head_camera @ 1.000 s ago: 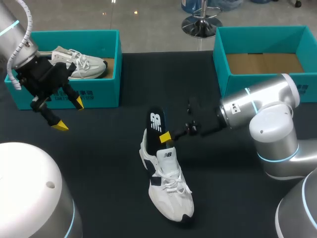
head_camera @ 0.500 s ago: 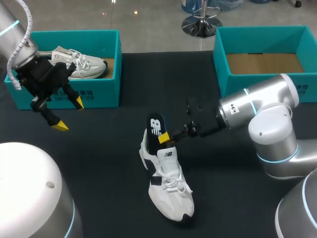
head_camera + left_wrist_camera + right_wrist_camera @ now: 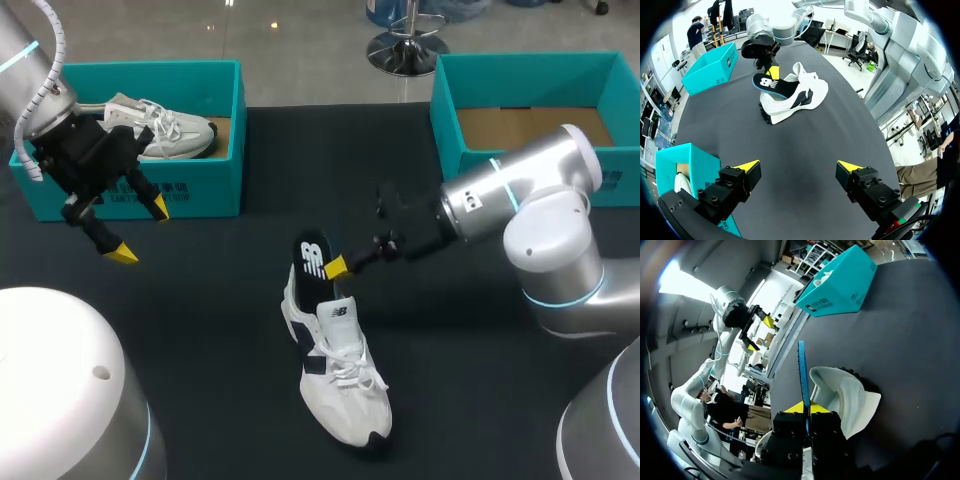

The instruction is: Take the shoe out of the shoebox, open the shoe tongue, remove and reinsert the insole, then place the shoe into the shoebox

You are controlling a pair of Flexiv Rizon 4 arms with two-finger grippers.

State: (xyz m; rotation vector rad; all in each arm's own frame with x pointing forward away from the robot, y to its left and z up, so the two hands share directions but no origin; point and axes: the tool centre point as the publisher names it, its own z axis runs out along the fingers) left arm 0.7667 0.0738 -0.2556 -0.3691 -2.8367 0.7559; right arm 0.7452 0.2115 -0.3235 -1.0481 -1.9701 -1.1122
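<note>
A white and navy shoe [image 3: 340, 385] lies on the black table, toe toward me. A black insole [image 3: 313, 258] stands up out of its heel opening, lower end inside the shoe. My right gripper [image 3: 336, 267] is shut on the insole's edge; in the right wrist view the thin insole [image 3: 802, 372] runs between the yellow tips [image 3: 806, 409], with the shoe [image 3: 845, 395] just beyond. My left gripper [image 3: 142, 230] hangs open in front of the left teal shoebox [image 3: 205, 185], holding nothing. From the left wrist view, the shoe [image 3: 795, 97] and insole [image 3: 772, 84] are far ahead of my left gripper [image 3: 798, 166].
Inside the left shoebox lies a second white shoe [image 3: 165, 130]. An open teal shoebox [image 3: 445, 110] with a bare cardboard floor stands at the back right, behind my right arm. Black table surface surrounds the shoe.
The insole has sunk lower into the shoe's heel, and the right gripper's tip has shifted slightly up and to the right along it. The left arm has not moved.
</note>
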